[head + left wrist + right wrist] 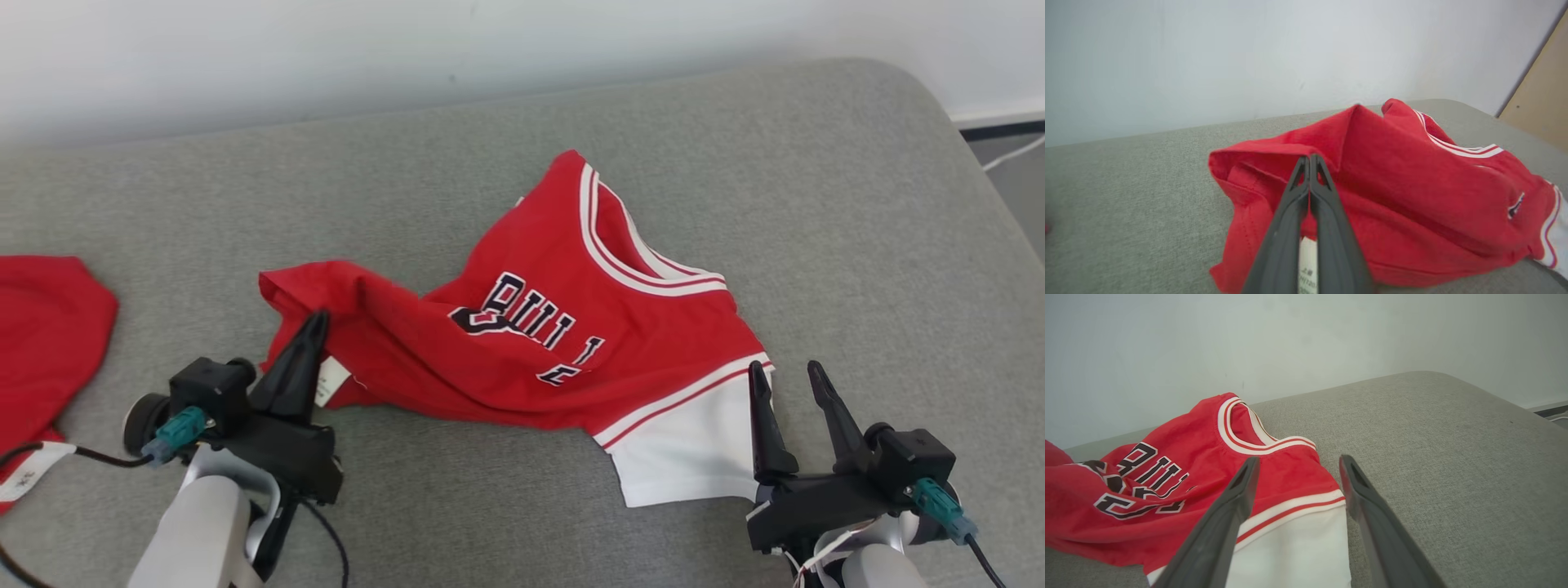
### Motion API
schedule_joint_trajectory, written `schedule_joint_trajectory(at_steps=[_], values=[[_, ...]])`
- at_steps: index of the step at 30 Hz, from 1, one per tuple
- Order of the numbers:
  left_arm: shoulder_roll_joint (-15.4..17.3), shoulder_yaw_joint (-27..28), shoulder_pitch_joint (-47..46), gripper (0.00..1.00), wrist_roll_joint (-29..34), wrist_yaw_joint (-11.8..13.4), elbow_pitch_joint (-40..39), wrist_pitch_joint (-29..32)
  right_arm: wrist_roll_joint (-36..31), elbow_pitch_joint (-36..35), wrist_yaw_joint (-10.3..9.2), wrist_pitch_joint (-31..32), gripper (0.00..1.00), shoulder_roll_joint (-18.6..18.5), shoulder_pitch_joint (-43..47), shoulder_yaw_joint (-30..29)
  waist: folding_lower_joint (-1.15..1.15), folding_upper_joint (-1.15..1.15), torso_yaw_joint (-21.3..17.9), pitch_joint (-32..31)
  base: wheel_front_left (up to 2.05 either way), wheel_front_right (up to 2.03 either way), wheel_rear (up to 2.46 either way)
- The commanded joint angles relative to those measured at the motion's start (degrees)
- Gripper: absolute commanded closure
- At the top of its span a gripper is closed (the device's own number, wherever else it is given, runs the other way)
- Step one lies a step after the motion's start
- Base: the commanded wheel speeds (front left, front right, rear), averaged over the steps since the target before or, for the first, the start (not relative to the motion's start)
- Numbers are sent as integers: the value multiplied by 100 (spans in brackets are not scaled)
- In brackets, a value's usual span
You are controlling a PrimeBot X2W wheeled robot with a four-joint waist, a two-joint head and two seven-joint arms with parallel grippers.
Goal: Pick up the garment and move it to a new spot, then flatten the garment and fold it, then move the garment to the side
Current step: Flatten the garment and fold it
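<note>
Grey cushion [735,163] lies open beyond and right of the red jersey [531,327], crumpled mid-cushion, before its rounded edge drops off. My left gripper [317,317] is clenched on the jersey's left fold. My right gripper [784,367] stands released over its white hem. Another red garment [49,327] lies well left of it.

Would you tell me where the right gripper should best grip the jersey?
Probably the white sleeve, at its right-hand edge, coming in from the near side: it lies flat at the jersey's end, and the open right gripper sits astride that edge.
</note>
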Motion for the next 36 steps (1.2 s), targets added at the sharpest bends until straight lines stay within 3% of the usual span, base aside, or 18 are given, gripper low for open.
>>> schedule_joint_trajectory(at_steps=[1,11,26,36], values=[[11,-25,114,100,-5,8,-77,-21,-34,13,1,-7,0,-20,99,1,0,-1,135,-108,0,0,0],[40,-204,1053,100,-5,15,-1571,12,-39,44,1,-7,0,-3,276,-61,0,-1,649,-385,0,0,0],[235,-635,2508,100,155,356,-4263,1143,-47,76,1,-7,0,-53,396,-140,0,-1,1167,-418,0,0,0],[249,-464,3048,100,-197,489,-3852,1027,-5,129,1,-7,0,-85,321,-127,0,-1,1145,-428,0,0,0]])
